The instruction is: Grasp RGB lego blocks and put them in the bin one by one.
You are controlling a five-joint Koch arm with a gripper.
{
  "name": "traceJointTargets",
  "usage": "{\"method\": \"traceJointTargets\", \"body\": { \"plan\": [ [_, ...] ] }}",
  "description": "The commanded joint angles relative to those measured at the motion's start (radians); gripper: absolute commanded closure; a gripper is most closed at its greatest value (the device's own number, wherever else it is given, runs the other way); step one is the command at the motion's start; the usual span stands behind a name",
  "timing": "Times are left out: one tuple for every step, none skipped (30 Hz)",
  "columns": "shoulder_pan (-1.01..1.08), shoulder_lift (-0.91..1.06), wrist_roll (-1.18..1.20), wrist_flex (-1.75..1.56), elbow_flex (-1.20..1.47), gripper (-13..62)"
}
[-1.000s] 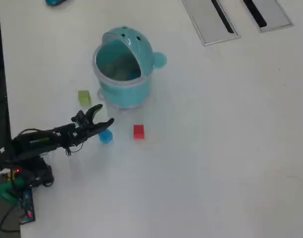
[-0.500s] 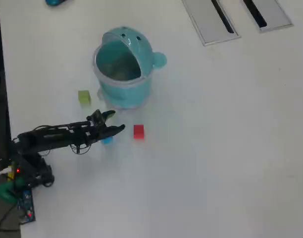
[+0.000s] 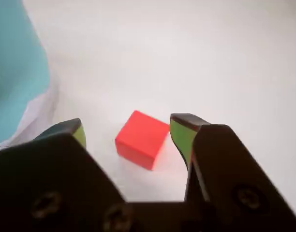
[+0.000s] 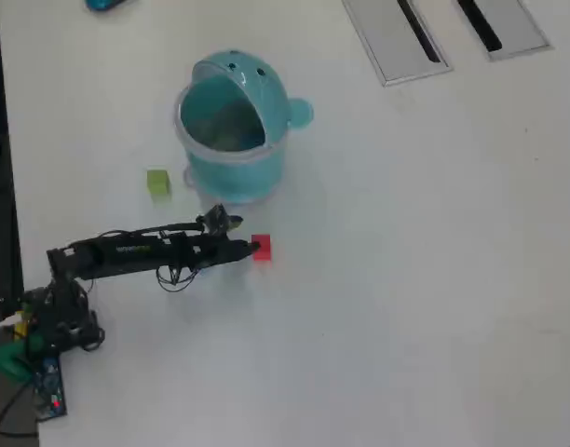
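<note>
Red block [image 3: 142,139] dead ahead between my spread jaws, corner turned toward me, not gripped yet; whale bin [image 4: 231,126] off to my left in wrist view

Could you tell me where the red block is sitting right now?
In the overhead view, the red block lies on the table just below the teal bin, at the tip of the tool; the wrist view shows it between the open jaws.

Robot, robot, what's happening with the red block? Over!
Gripper open, jaws either side of the red block, not clamped. Block on the table, beside the teal bin. Nothing between jaws and block.
</note>
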Motion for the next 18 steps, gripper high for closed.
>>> {"method": "traceJointTargets", "body": {
  "plan": [
    [0.023, -0.011, -0.028, 0.044, -0.123, 17.8],
    [0.031, -0.025, -0.034, 0.054, -0.143, 17.8],
    [0.041, -0.038, -0.041, 0.069, -0.158, 17.8],
    [0.046, -0.048, -0.049, 0.084, -0.164, 17.8],
    [0.052, -0.060, -0.055, 0.100, -0.166, 17.8],
    [0.057, -0.061, -0.060, 0.120, -0.167, 17.8],
    [0.060, -0.066, -0.072, 0.130, -0.167, 17.8],
    [0.061, -0.072, -0.081, 0.146, -0.167, 17.8],
    [0.063, -0.077, -0.083, 0.152, -0.167, 17.8],
    [0.063, -0.081, -0.083, 0.153, -0.167, 17.8],
    [0.063, -0.089, -0.083, 0.155, -0.170, 17.8],
    [0.063, -0.094, -0.083, 0.160, -0.175, 17.8],
    [0.063, -0.103, -0.083, 0.172, -0.187, 17.8],
    [0.061, -0.110, -0.083, 0.175, -0.196, 17.8],
    [0.061, -0.120, -0.083, 0.178, -0.209, 17.8],
    [0.060, -0.129, -0.083, 0.178, -0.219, 17.8],
    [0.058, -0.138, -0.081, 0.179, -0.230, 17.8],
    [0.055, -0.152, -0.081, 0.184, -0.247, 17.8]
  ]
}}
